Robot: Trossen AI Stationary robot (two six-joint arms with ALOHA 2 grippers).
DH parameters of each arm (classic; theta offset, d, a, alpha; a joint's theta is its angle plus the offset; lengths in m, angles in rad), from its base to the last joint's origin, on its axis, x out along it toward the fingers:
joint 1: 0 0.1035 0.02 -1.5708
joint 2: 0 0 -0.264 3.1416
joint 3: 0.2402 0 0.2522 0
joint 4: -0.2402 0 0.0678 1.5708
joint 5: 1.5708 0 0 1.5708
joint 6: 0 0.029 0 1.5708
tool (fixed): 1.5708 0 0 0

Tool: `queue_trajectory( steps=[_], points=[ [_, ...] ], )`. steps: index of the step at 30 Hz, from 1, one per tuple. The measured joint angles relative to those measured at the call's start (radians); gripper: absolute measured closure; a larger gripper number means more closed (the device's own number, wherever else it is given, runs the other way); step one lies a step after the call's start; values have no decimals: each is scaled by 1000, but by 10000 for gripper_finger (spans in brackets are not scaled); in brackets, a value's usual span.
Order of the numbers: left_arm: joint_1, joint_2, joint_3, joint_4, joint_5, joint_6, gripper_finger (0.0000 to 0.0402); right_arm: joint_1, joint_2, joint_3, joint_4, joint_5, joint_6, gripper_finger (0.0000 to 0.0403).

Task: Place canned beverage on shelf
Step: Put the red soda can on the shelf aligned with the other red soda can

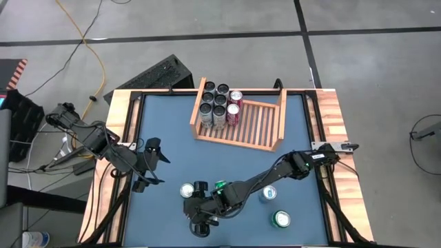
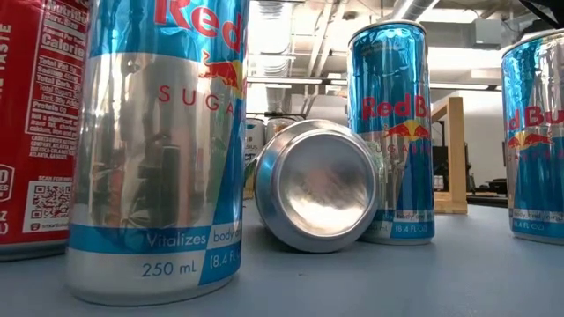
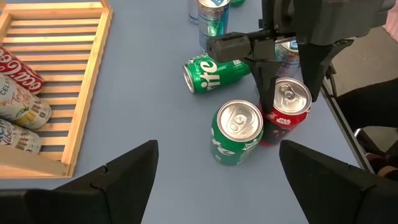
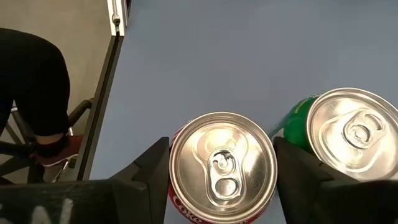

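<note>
In the high view the light wooden slatted shelf (image 1: 262, 122) is sitting at the top centre of the blue table (image 1: 165, 124), and a cluster of upright cans (image 1: 215, 103) is standing in its left end, a red one (image 1: 236, 109) among them. The right arm is reaching in from the right edge toward the lower centre of the frame, where the right gripper (image 1: 202, 209) is hanging directly over an upright red cola can (image 4: 222, 165). In the right wrist view its two dark fingers (image 4: 152, 171) are straddling that can, one at each side and right up against its wall, but I cannot tell whether they are pressing on it. The can is standing on the table, well apart from the shelf. Just beside it an upright green soda can (image 3: 236, 134) is standing, and another green can (image 1: 221, 186) is lying on its side nearby. A blue and silver can (image 1: 269, 193) is standing further right. The left gripper (image 1: 153, 162) is waiting at the left of the frame, its fingers spread wide and holding nothing.
</note>
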Motion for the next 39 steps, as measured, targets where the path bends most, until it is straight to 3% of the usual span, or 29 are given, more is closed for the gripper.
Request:
queue_trajectory(
  steps=[20, 39],
  points=[
    [0, 0, 0, 0, 1, 1, 79, -10, -87, 1, -157, 23, -4, 186],
    [0, 0, 0, -4, 6, 4, 79, -111, -178, 0, -329, 46, -170, 186]
  ],
)
